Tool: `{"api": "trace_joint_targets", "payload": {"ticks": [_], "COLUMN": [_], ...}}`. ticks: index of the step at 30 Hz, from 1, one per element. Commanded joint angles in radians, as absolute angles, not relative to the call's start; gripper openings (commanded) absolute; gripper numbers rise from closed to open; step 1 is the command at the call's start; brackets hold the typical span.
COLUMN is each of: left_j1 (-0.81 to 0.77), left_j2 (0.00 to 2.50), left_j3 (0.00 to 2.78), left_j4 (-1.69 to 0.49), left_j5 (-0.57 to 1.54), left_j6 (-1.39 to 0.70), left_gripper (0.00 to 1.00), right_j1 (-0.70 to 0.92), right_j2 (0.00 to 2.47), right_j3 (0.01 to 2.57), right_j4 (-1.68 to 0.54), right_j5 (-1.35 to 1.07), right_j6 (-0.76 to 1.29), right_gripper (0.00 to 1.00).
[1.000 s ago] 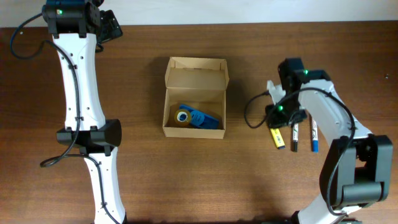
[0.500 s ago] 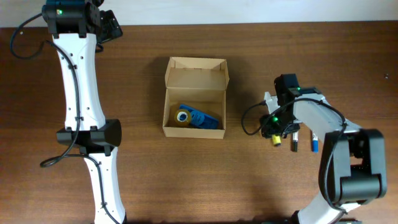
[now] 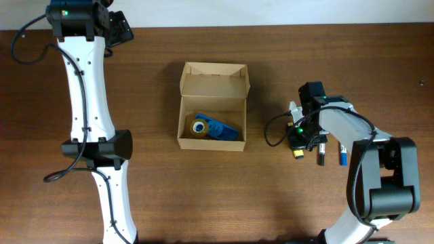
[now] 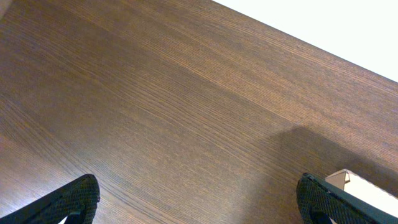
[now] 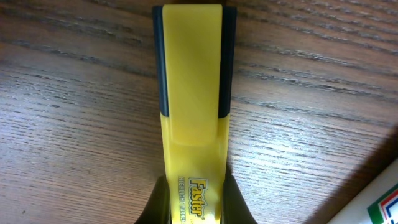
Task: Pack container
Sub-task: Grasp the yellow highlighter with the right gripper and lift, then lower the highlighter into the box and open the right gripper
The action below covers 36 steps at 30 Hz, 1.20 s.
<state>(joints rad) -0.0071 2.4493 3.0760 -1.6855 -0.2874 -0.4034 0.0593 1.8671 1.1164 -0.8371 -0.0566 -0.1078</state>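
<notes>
My left gripper (image 4: 196,194) is hanging spread wide, holding nothing, above the table's (image 4: 155,112) far left corner. The container (image 3: 213,83) is sitting mid-table with its flap standing open and what looks like a tape roll (image 3: 199,127) lying inside. Right of the table's middle, my right gripper (image 5: 194,206) is pinching the yellow highlighter (image 5: 193,93) by its body, jaws closed tight on it. To do this well, I am planning on lifting straight up, keeping clear of the pens (image 3: 321,150) just beside it, then carrying it over the container's open mouth.

One container (image 3: 212,81), one tape roll (image 3: 199,127), one blue item (image 3: 228,131), one yellow highlighter (image 5: 193,74) and two pens (image 3: 321,157) are lying in view.
</notes>
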Motion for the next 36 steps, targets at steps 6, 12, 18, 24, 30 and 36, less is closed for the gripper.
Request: {"api": "trace_joint_targets", "payload": {"ticks": [6,12,18,24,30,36], "left_j1": [-0.004,-0.004,-0.004,-0.004,-0.004,-0.004], "left_j2": [2.411,2.411,2.411,2.411,2.411,2.411], "left_j3": [3.071,3.071,3.071,3.071,3.071,3.071], "left_j4": [-1.687,-1.687,-1.687,-1.687,-1.687,-1.687], "left_j5": [-0.286,-0.286,-0.286,-0.286,-0.286,-0.286], "left_j6": [-0.391,-0.391,-0.391,-0.391,-0.391,-0.391], "left_gripper": [1.00,1.00,1.00,1.00,1.00,1.00], "right_j1": [0.068,0.110,0.241,0.430,0.587,0.635], "right_j2": [1.839,1.703,1.667,1.684,1.787,1.939], "right_j3": [1.206,1.469,1.753,1.805,1.799,1.799], "right_j4": [-0.919,-1.069,-1.180,-1.211,-1.216,-1.143], "right_j5": [-0.191,-0.187,-0.188,-0.189,-0.146,-0.093], "right_j6": [-0.096,-0.097,-0.248,-0.508,-0.722,-0.760], "right_gripper": [0.04,0.04,0.04,0.04,0.04,0.04]}}
